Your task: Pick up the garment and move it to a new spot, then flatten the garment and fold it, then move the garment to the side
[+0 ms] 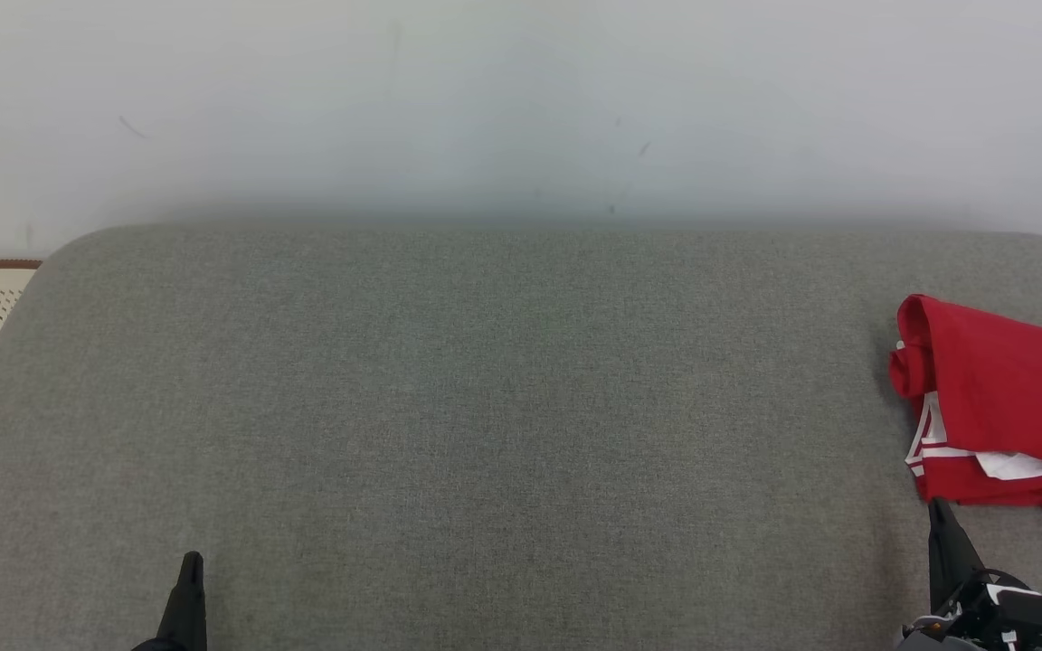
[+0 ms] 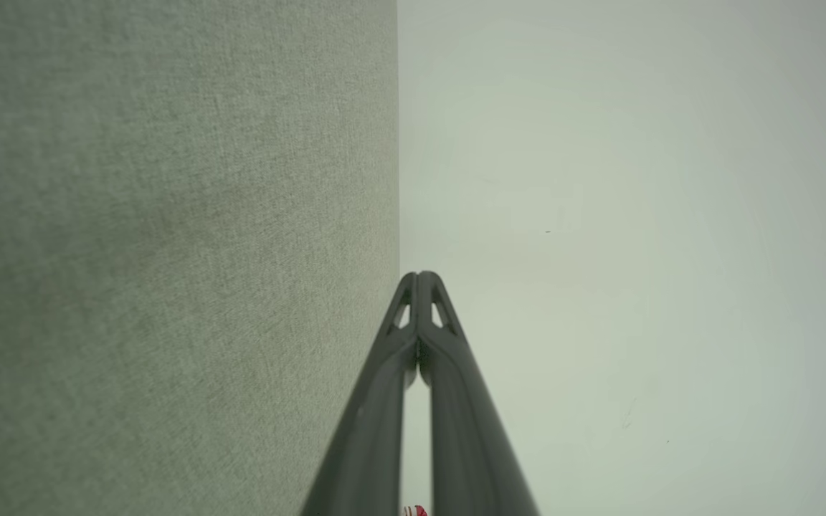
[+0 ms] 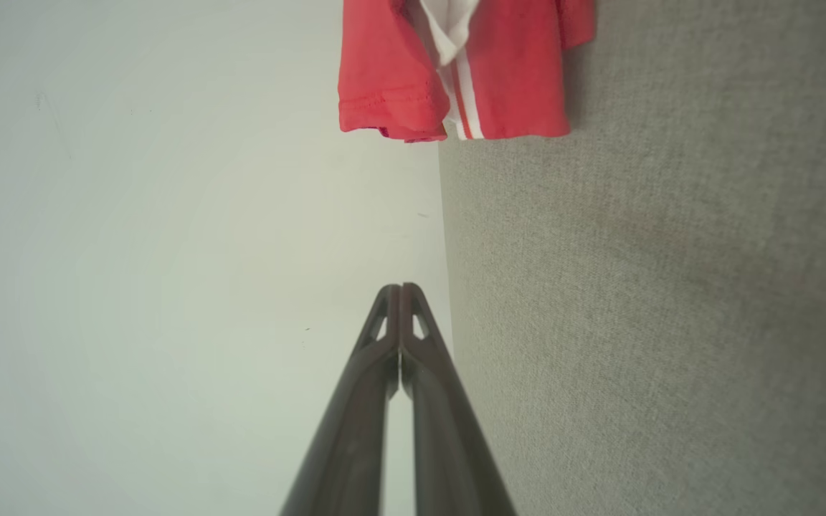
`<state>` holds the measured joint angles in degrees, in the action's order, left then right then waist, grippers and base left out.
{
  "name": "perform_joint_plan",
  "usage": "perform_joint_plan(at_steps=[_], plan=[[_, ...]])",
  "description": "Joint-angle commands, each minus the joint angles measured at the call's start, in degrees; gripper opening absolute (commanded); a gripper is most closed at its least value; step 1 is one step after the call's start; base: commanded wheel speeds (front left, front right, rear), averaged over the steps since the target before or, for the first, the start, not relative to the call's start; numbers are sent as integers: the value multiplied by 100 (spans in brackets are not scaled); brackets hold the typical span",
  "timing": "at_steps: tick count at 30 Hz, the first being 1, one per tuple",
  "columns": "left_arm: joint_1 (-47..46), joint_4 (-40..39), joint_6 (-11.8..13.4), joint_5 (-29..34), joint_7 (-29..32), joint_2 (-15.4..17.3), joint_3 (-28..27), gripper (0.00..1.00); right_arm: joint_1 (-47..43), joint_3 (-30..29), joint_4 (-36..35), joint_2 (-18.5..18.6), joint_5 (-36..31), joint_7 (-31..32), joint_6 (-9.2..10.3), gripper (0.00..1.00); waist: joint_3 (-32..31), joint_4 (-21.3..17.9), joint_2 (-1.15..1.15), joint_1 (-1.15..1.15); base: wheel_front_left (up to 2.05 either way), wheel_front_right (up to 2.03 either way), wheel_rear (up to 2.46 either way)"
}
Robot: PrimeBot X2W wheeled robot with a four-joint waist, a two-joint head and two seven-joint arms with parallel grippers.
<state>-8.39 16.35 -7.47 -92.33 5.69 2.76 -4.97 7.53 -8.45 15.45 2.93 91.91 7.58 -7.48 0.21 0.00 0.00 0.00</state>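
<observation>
One grey fabric surface (image 1: 485, 407), pale background (image 1: 521, 90) beyond (garment (image 1: 1000, 407) far right).

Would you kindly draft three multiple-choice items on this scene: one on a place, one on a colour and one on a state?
1. Where on the grey surface does the garment lie? A. at the robot's right B. in the middle C. at the robot's left
2. What is the garment's main colour? A. blue B. red C. green
3. How is the right gripper? A. wide open B. shut on the garment C. shut on nothing
Answers: A, it lies at the head view's right edge; B, red cloth with white stripes; C, fingertips meet short of the garment.
</observation>
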Motion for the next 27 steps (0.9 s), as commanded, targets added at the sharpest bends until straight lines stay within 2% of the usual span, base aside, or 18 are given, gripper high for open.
perform_joint_plan(at_steps=[1, 27], plan=[[-33, -9, -14, -13, 7, 22, -17, 0, 3, -4, -23, -13, 21, 15, -2, 0, 0, 0, 0, 0, 0, 0, 0], [-31, -10, -14, -14, 7, 21, -17, 0, 3, -4, -23, -12, 22, 14, -2, 0, 0, 0, 0, 0, 0, 0, 0]])
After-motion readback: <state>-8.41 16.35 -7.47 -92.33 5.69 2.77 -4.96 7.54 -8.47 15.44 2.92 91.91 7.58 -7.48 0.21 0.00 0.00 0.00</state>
